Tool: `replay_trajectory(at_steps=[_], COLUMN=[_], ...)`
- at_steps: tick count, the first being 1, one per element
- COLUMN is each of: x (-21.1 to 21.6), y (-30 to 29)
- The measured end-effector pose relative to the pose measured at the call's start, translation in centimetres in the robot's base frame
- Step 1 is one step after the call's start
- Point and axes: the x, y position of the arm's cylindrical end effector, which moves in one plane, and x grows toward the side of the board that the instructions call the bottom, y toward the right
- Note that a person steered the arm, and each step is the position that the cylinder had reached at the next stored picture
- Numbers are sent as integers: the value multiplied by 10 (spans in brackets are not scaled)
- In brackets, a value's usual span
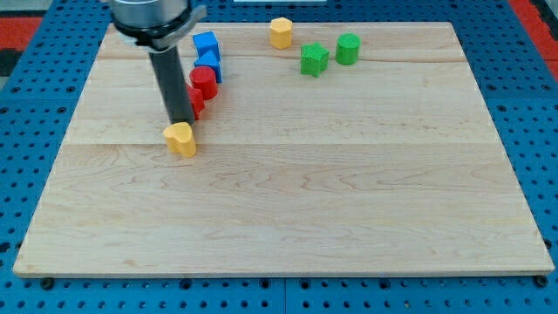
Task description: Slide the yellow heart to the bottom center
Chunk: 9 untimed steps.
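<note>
The yellow heart (181, 139) lies on the wooden board (288, 209), left of centre and a little above the middle. My tip (181, 121) stands right at the heart's upper edge, touching or nearly touching it. The dark rod rises from there toward the view's top left and hides part of a red block (196, 100).
A red cylinder (205, 80) and two blue blocks (206, 43) (212, 64) cluster just right of the rod. A yellow hexagonal block (281, 32) sits at the top centre. A green star-like block (314, 59) and a green cylinder (348, 48) sit to its right.
</note>
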Motion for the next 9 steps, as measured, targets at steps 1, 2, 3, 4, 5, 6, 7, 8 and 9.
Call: replay_trajectory(at_steps=[1, 2, 3, 4, 5, 6, 7, 8, 9], x=[35, 69, 100, 117, 113, 112, 112, 95, 66], y=[-10, 0, -9, -2, 13, 59, 88, 55, 67])
